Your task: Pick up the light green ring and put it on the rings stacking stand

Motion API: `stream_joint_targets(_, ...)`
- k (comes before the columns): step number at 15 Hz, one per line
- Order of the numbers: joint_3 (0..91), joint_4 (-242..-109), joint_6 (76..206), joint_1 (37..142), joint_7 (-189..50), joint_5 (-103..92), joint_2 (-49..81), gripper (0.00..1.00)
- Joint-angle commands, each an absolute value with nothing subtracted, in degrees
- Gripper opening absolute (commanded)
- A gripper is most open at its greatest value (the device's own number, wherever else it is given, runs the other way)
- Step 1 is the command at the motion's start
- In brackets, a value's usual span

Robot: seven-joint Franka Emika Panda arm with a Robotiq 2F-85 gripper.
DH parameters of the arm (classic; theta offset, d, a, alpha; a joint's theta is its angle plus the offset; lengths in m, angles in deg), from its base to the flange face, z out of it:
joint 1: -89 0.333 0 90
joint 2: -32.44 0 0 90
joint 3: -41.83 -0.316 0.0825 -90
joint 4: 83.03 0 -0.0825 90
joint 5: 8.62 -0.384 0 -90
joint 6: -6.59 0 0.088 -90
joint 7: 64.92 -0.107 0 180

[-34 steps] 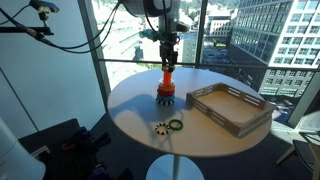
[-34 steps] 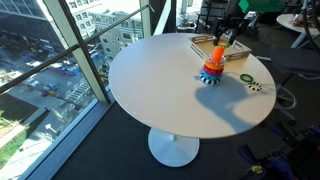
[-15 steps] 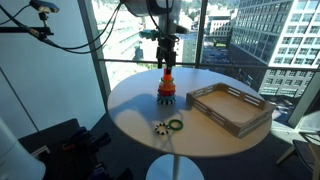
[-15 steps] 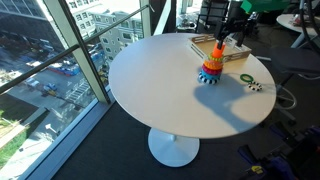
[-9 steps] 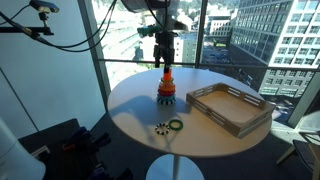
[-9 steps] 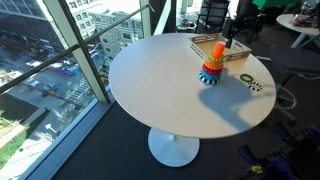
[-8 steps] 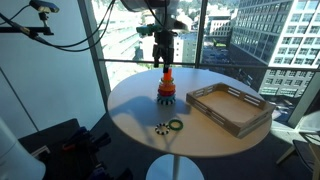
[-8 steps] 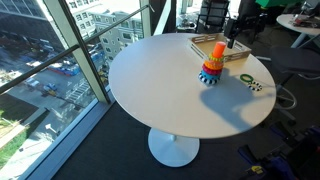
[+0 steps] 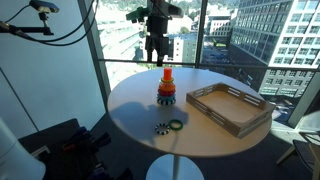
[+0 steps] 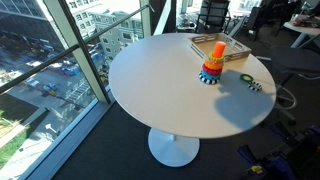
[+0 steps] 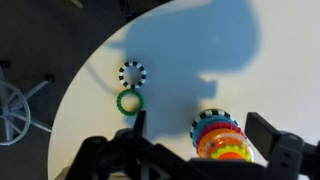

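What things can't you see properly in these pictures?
- The rings stacking stand, wrist view: its near side is hidden by the body of the gripper.
- The light green ring: in one exterior view the stack is too small to pick it out.
- The dark green ring and the toothed ring, in an exterior view: too small and blurry for detail.
- The tray, in an exterior view: partly hidden behind the stand.

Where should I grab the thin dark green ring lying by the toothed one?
Come straight down: the dark green ring lies flat on the table, so no side gives an edge. Pinch its band, hole to outside, on the arc facing away from the toothed ring, which sits close beside it.
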State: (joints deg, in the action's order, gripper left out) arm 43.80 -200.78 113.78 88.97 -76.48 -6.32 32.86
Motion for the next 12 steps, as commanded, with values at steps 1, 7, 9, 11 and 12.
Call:
stream_joint_targets(1, 43.88, -203.67, 113.19, 87.96, -74.33, -4.96, 38.20, 1.00)
stream_joint_targets(7, 43.61, -202.81, 113.55, 87.37, -74.08, -5.73, 37.95, 1.00)
stream_joint_targets(9, 43.65, -202.85, 113.55, 87.26, -73.76, -5.73, 37.95, 1.00)
stream_joint_targets(11, 43.66, -202.88, 113.55, 87.26, -73.74, -5.73, 37.95, 1.00)
stream_joint_targets(12, 43.66, -202.88, 113.55, 87.26, -73.74, -5.73, 37.95, 1.00)
